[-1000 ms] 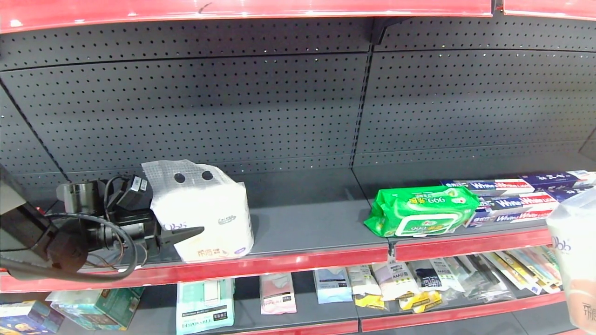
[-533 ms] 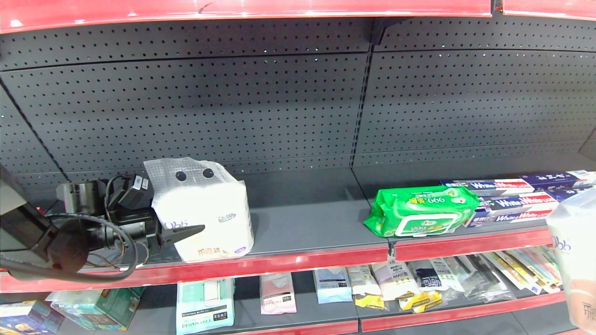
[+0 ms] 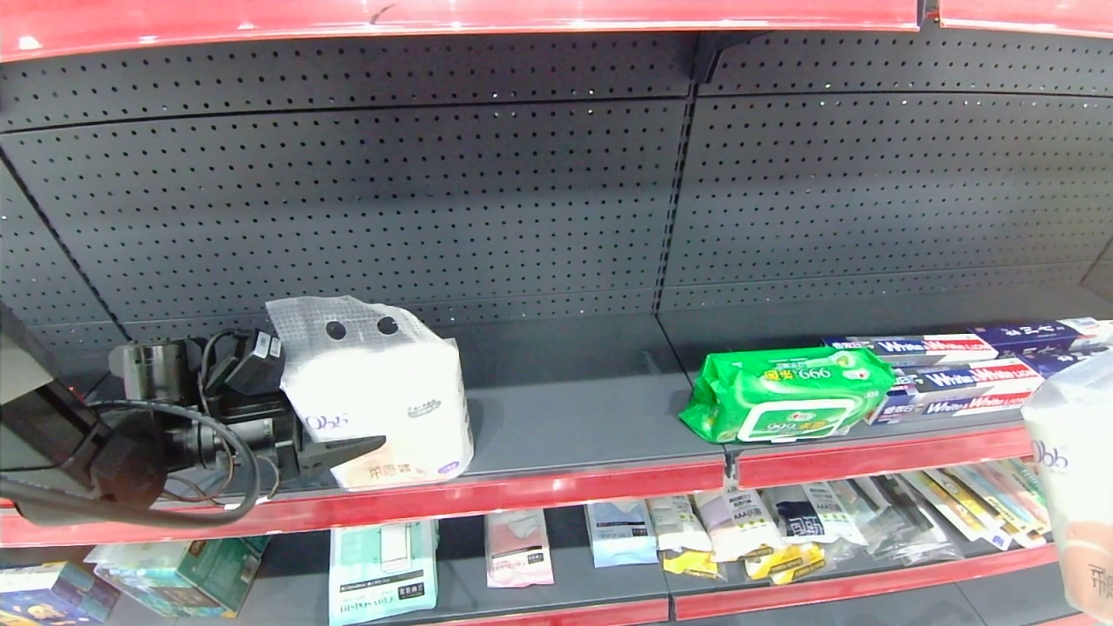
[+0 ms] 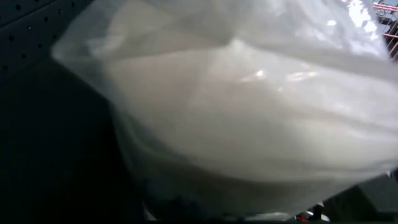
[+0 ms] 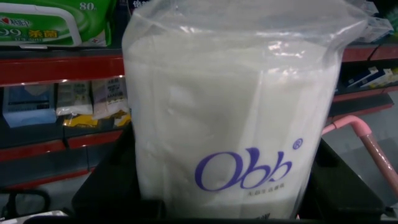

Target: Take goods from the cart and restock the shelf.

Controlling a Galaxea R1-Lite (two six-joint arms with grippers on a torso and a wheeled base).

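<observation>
left arm [image 3: 165, 435] is laid in low and roughly level over the left end of the shelf [image 3: 565, 422], wrist pointed along it toward the middle; left gripper [image 3: 341, 442] is set against the tissue pack [image 3: 383, 391]; the jaws are opened and have released it; tissue pack is stood upright on the shelf's left section, near the front edge, base flat on the deck; long axis vertical; printed face turned to the front edge; perforated handle flap with two punched holes is on top, leaned toward the back panel [image 3: 435, 200]; right gripper [image 5: 227, 208] is held in front of the shelf's right end, apart from it; jaws are clenched on a second tissue pack [image 5: 230, 106], black jaw parts seen at both sides of its lower half; second tissue pack is carried upright, long axis vertical, print facing the wrist camera; green wipes pack [image 3: 787, 393] is laid flat at the front edge of the right section, touching the toothpaste boxes [image 3: 948, 376] stacked toward the right end; sachets [image 3: 739, 522] are laid in a row on the lower shelf [image 3: 852, 584]
</observation>
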